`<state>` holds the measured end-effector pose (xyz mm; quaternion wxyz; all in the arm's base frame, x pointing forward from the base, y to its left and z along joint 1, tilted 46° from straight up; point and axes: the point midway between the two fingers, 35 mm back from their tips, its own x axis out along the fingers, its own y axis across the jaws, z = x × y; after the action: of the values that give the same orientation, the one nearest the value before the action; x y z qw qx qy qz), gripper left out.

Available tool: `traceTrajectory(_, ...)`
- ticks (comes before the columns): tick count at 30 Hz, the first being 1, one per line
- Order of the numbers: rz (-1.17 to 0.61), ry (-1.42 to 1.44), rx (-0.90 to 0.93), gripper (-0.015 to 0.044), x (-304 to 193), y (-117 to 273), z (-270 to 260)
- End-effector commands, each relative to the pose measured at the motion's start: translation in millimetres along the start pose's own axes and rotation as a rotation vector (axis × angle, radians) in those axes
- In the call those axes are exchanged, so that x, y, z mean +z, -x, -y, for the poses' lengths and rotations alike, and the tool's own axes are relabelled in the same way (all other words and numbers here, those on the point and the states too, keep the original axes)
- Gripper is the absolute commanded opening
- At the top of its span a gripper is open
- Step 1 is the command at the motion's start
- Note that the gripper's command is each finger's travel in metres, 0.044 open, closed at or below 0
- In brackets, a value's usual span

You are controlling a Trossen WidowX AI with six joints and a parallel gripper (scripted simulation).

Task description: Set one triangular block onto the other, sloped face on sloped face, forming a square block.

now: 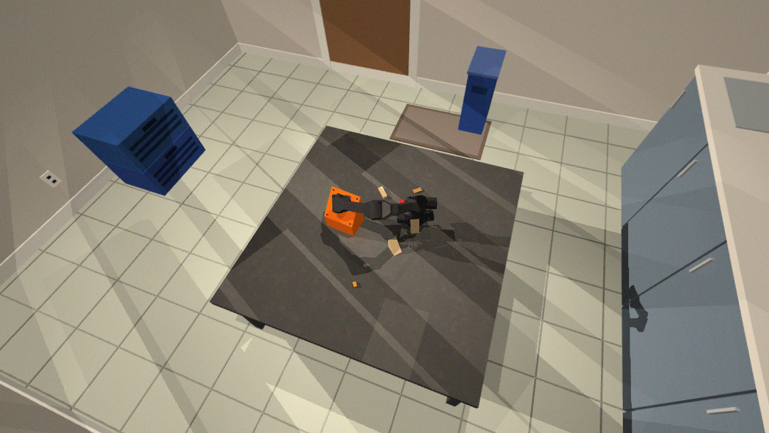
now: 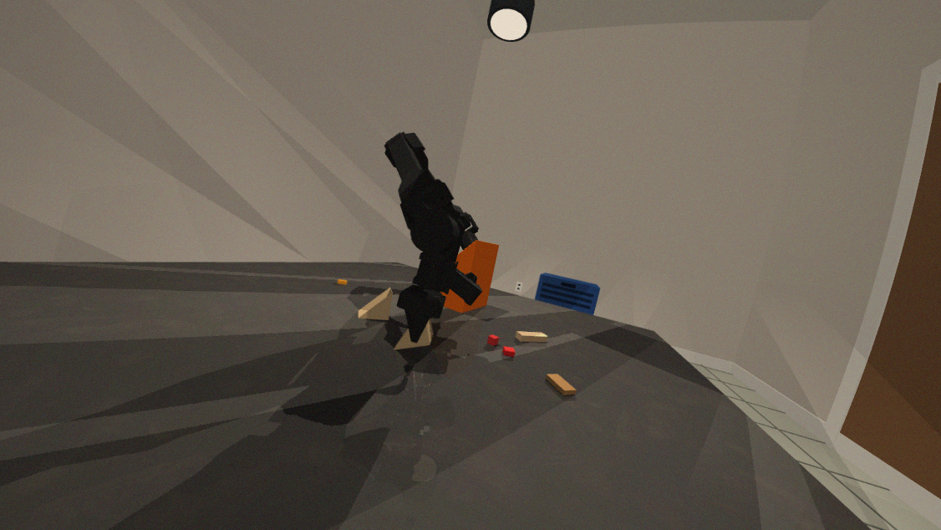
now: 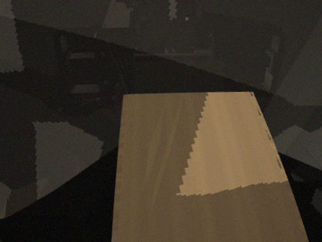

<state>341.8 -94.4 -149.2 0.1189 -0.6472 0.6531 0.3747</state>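
One triangular wooden block (image 1: 414, 227) (image 2: 405, 343) (image 3: 161, 153) is between the fingers of my gripper (image 1: 414, 221) (image 2: 421, 332) (image 3: 187, 155), which is shut on it. Its broad face fills the lower middle of the wrist view. It is at table level or barely above; I cannot tell which. In the exterior view one finger hides part of it. The other triangular block (image 1: 394, 247) (image 2: 378, 309) stands on the table a short way off, towards the arm's base side, apart from the held one. Its sloped face falls to the left in the exterior view.
A pale plank (image 1: 382, 192) (image 2: 531, 337), a brown plank (image 1: 417, 190) (image 2: 560, 384) and two small red cubes (image 2: 493, 340) (image 2: 509, 352) lie on the other side of the arm. A small orange cube (image 1: 354, 284) (image 2: 341, 282) lies beyond the free block. The arm's orange base (image 1: 344, 222) stands behind.
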Motion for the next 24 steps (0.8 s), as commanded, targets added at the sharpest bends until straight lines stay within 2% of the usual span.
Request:
traceTrajectory(1, 0.094, 0.003, -0.002, 0.0, -6, 4, 0)
traceTrajectory(24, 0.693, 0.001, 0.003, 0.0, -48, 7, -1)
